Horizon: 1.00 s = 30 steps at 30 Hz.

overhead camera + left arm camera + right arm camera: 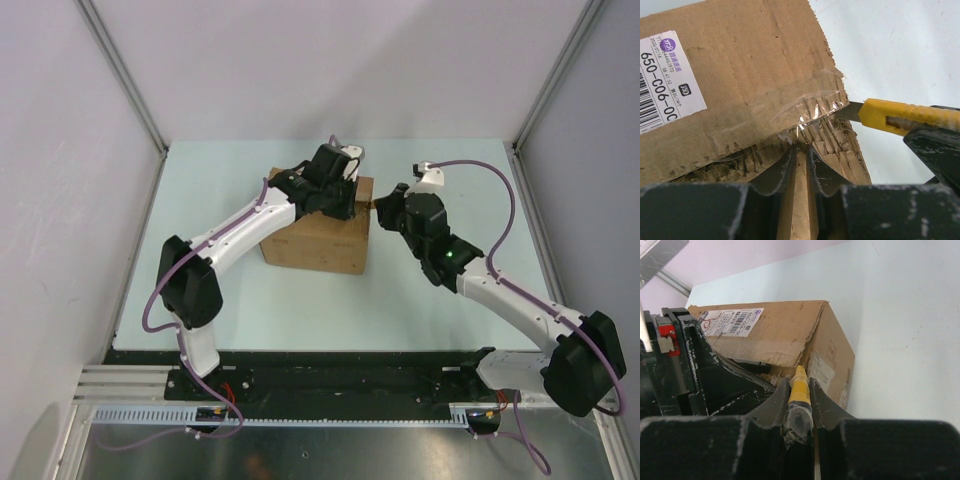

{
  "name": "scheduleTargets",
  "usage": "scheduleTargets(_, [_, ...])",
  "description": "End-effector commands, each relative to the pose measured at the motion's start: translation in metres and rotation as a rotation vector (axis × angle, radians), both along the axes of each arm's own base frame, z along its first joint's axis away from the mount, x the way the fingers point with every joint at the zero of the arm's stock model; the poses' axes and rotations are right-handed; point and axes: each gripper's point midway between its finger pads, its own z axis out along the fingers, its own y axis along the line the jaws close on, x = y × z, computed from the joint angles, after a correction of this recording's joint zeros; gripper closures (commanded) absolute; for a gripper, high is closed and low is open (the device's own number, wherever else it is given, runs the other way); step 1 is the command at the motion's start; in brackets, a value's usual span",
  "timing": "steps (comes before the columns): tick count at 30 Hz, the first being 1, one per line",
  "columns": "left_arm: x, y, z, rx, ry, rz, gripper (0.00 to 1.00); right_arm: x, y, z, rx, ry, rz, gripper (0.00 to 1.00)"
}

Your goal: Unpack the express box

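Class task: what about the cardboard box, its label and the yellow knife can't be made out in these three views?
- Contents of the brown corrugated cardboard box: all views, flaps cover them.
- Blade tip of the yellow utility knife: left wrist, crumpled clear tape hides it.
- White printed label: left wrist, cut off by the left edge.
- Whether the left tool grips cardboard: its own fingers hide it.

Taped express box (755, 65) corner; yellow knife (897, 117) blade touching.
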Motion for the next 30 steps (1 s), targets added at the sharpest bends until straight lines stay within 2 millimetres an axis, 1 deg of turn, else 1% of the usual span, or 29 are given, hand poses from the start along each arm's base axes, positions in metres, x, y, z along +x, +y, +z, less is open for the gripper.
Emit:
scheduleTargets(1, [0.004,0.024,-0.024,0.117,0.04,0.049,0.8,0.01,0.003,0.022,0.041,-0.053,-0.034,1.0])
scheduleTargets(7, [0.004,0.025,-0.026,0.123,0.043,0.051,0.8,0.014,-0.001,0.015,0.016,-0.04,-0.061,1.0])
scheduleTargets(12, [0.005,0.024,-0.026,0.119,0.045,0.051,0.79,0.013,-0.004,0.008,-0.002,-0.014,-0.07,1.0])
scheduleTargets(13, [0.005,0.025,-0.027,0.12,0.049,0.054,0.79,0.01,-0.004,0.009,0.0,-0.012,-0.066,1.0])
scheduleTargets(16, [0.006,0.024,-0.029,0.117,0.065,0.065,0.79,-0.001,-0.007,0.005,-0.008,0.026,-0.053,1.0])
scheduleTargets(18, [0.006,0.025,-0.029,0.118,0.069,0.07,0.79,-0.01,-0.007,-0.002,-0.02,0.064,-0.034,1.0])
scheduleTargets(23, [0.008,0.03,-0.031,0.128,0.077,0.086,0.8,-0.031,-0.007,-0.001,-0.008,0.11,0.021,1.0])
scheduleTargets(25, [0.008,0.03,-0.032,0.128,0.079,0.089,0.8,-0.034,-0.008,0.0,-0.004,0.117,0.033,1.0])
scheduleTargets(30, [0.009,0.03,-0.029,0.12,0.078,0.086,0.8,-0.044,0.003,0.001,0.028,0.142,0.129,1.0])
